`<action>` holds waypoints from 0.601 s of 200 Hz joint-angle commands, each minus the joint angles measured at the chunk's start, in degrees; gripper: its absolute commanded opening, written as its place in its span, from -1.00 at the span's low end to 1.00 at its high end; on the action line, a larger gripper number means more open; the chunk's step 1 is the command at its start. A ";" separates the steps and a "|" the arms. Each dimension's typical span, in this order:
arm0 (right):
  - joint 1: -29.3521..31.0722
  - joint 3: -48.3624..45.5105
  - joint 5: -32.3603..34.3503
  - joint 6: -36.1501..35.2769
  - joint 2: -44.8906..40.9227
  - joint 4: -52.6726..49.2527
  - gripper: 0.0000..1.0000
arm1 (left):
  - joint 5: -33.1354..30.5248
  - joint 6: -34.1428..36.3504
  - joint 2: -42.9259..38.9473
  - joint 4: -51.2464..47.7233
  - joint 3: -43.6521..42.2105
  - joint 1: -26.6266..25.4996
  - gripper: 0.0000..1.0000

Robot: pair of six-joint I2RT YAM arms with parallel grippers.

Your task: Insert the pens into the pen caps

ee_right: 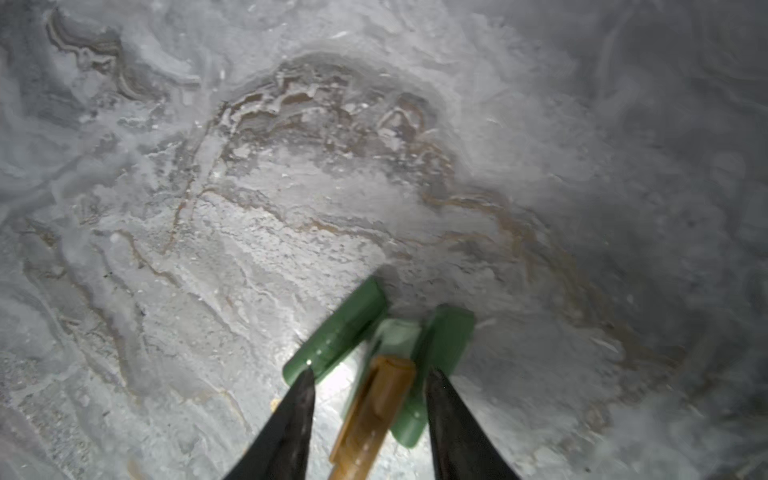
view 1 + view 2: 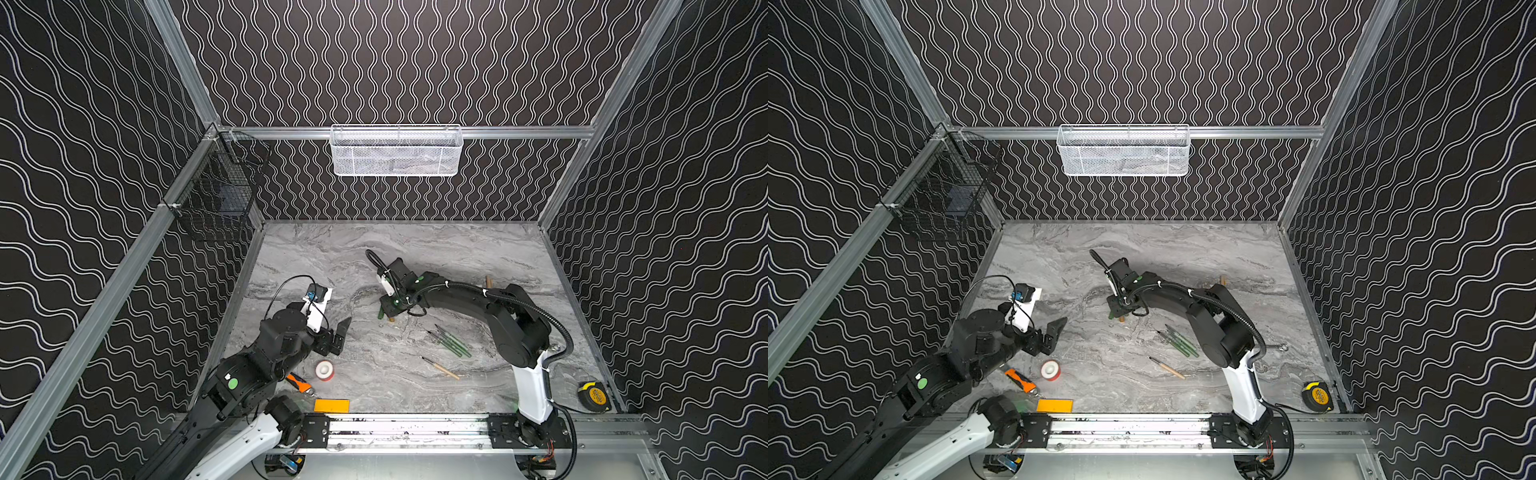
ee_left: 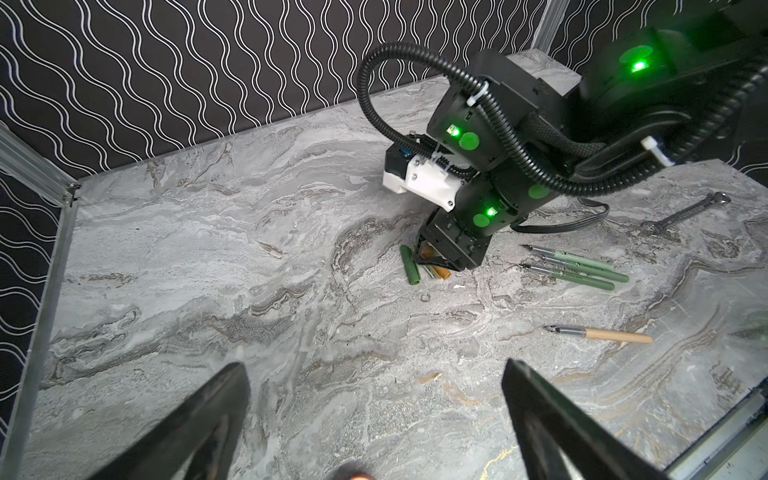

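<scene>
Right arm reaches across mid-table, wrist bent down, right gripper (image 1: pixel 369 370) poised over the short, stubby plastic pen caps (image 3: pixel 409 266). Its fingers (image 1: pixel 293 411) stand narrow either side of the mustard-tan cap (image 1: pixel 374 411), a gap showing on one side, nothing clamped. Left gripper (image 3: pixel 374 363) hovers high at the left, fingers spread wide, empty. From above, the wrist hides most caps; close up, blurred, I count three green, one tan. The thin pens (image 2: pixel 451 344) lie nearby on the grey marbled table (image 2: pixel 374 257): three pale green bundled, one tan pen (image 2: pixel 441 368) apart.
</scene>
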 commanded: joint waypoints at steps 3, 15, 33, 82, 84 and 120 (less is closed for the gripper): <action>0.41 1.02 2.18 0.37 0.62 -2.90 -0.16 | -0.44 -0.04 -0.10 0.79 -0.11 0.06 0.97; 0.40 0.81 2.35 0.36 0.77 -3.06 -0.21 | -0.46 0.10 -0.14 0.71 -0.11 0.10 0.97; 0.46 0.48 2.62 0.45 0.56 -3.26 -0.27 | -0.48 0.10 -0.13 0.73 -0.11 0.09 0.97; 0.54 -0.82 2.78 0.46 -0.58 -2.56 -0.46 | -0.25 0.10 -0.05 0.83 -0.11 0.10 0.97; 0.54 -0.88 2.78 0.44 -0.62 -2.49 -0.47 | -0.23 0.10 -0.01 0.87 -0.06 0.10 0.97; 0.55 -1.95 2.67 0.46 -1.97 -1.80 -0.60 | -0.14 0.10 0.16 0.83 -0.06 0.10 0.97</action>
